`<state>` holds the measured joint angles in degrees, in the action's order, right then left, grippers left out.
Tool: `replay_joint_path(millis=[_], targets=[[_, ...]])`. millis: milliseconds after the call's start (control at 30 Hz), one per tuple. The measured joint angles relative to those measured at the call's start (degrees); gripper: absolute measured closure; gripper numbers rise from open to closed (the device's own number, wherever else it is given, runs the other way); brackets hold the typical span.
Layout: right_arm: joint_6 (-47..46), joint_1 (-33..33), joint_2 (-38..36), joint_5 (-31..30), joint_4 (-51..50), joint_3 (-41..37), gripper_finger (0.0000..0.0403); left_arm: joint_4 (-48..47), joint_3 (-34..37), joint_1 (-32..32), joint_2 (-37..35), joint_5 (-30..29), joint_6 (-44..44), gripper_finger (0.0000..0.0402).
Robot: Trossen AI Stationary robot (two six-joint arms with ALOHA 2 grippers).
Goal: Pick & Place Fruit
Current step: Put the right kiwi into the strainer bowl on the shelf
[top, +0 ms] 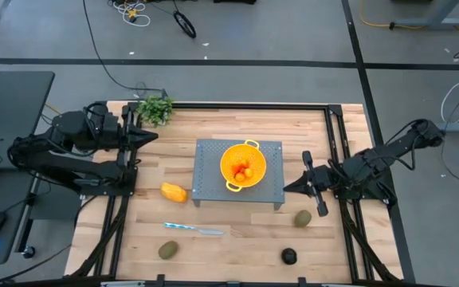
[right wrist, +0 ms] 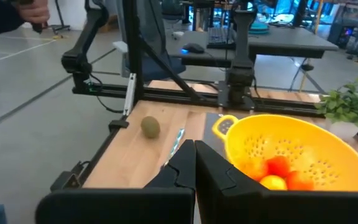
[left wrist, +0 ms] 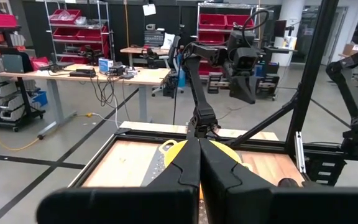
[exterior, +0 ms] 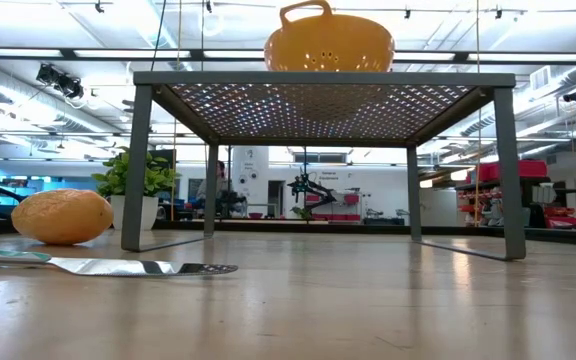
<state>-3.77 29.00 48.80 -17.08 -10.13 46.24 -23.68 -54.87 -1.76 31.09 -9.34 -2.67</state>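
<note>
Table (top: 237,239): wooden top, carrying a grey perforated stand (top: 213,155) at centre.
Colander (top: 243,165): yellow, on the stand; already holds a few small orange-red fruits (top: 245,170).
Left gripper (top: 151,135): parked at the table's left edge beside the leafy plant (top: 156,108); fingers pressed together, holding nothing.
Right gripper (top: 288,188): moving slowly near the stand's right edge; fingers likewise closed and empty.
Mango (top: 174,192): loose on the table, just left of the stand, nearest the left arm.
Kiwis: one (top: 303,218) right of the stand, one (top: 167,250) at the front left.
Dark round fruit (top: 289,256): front, right of centre.
Knife (top: 194,229): front of the stand; leave untouched.
Advice: judged under way; open fully before descending, grip across the narrow axis, release low over the colander.
Writing: none legible.
</note>
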Motion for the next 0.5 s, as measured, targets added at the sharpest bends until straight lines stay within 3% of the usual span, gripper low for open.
replay_joint_path(millis=[500], targets=[[-8.09,5.69,4.11,1.25,-10.44,0.0,0.0402,-1.03,-0.03,0.01,0.0,-0.04,-1.5,0.0398]])
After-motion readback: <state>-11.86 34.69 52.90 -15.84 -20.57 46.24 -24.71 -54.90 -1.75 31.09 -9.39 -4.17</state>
